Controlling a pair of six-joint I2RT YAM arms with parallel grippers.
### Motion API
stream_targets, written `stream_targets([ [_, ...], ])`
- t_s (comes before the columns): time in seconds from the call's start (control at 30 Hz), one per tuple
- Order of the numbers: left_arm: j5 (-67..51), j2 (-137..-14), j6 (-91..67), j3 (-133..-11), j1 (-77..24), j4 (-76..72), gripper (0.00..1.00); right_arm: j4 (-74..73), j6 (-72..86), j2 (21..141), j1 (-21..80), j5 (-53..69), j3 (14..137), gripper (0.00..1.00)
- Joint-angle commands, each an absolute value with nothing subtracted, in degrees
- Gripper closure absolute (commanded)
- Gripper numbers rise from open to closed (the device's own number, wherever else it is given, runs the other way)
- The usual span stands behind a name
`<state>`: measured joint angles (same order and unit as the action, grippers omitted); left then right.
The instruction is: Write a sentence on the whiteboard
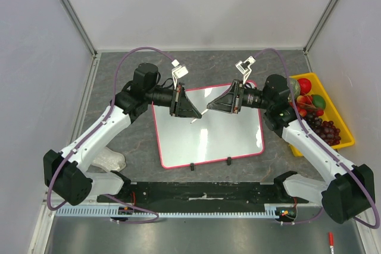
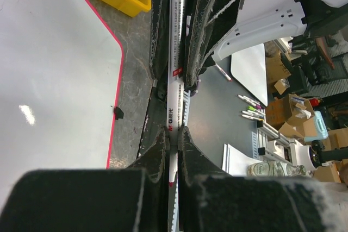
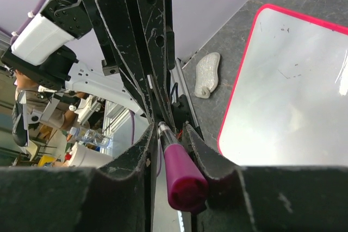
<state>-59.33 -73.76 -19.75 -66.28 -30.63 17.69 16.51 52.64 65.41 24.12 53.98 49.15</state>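
My whiteboard (image 1: 208,138) is white with a pink-red rim; my marker (image 2: 175,52) white, purple-capped; the table (image 1: 238,66) mottled grey; bin (image 2: 122,2) yellow.

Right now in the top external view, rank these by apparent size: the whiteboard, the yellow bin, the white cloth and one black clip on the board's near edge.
1. whiteboard, largest by far
2. yellow bin, partly hidden
3. white cloth, also partly hidden, but clearly smaller than the bin
4. black clip, smallest
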Motion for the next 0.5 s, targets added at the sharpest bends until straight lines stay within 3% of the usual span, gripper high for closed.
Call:
stream_targets([
  [0.0, -59.8, -72.2, -17.4, -66.2, -30.6, 18.2, 0.98, 14.9, 49.9, 63.9, 24.1, 55.8, 49.9, 0.69],
  [0.2, -59.8, -72.0, -17.1, -66.1, -30.7, 18.6, 0.98, 14.9, 50.0, 63.8, 24.0, 55.7, 50.2, 0.69],
  [0.43, -60.0, -71.9, -16.8, -65.7, -30.7, 19.0, 0.98, 14.8, 50.1, 64.1, 24.1, 55.0, 50.3, 0.99],
  [0.47, -59.9, -71.9, -16.8, -65.5, -30.6, 19.0, 0.98, 14.8, 50.1, 64.1, 24.0, 55.0, 50.2, 1.00],
])
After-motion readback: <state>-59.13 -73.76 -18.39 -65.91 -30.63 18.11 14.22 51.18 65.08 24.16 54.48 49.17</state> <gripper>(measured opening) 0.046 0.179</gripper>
